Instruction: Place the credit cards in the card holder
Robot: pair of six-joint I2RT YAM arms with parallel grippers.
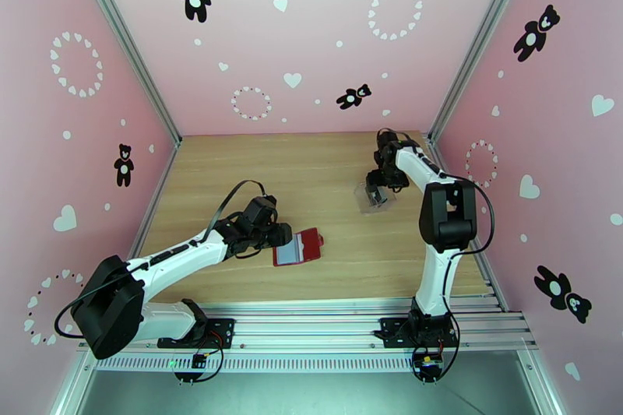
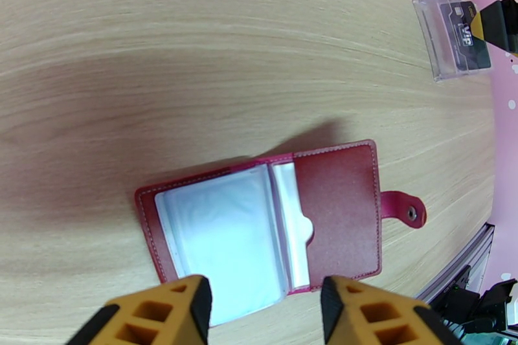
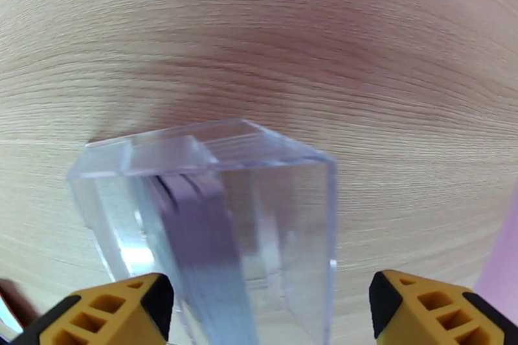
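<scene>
The red card holder (image 1: 299, 247) (image 2: 337, 210) lies open and flat on the wooden table, its clear sleeves up and its snap tab (image 2: 405, 208) to the right. My left gripper (image 1: 279, 237) (image 2: 265, 311) hovers at the holder's near edge with its jaws apart and nothing between them. The dark credit cards (image 3: 194, 230) (image 2: 463, 35) stand on edge inside a clear plastic box (image 3: 285, 210) (image 1: 374, 198). My right gripper (image 1: 379, 192) (image 3: 272, 314) is directly over that box, open wide, with its yellow fingers (image 3: 421, 307) on either side of the box.
Pink walls with bear and heart stickers close in the table (image 1: 311, 175) on three sides. A metal rail (image 1: 311, 315) runs along the near edge by the arm bases. The box stands close to the right wall.
</scene>
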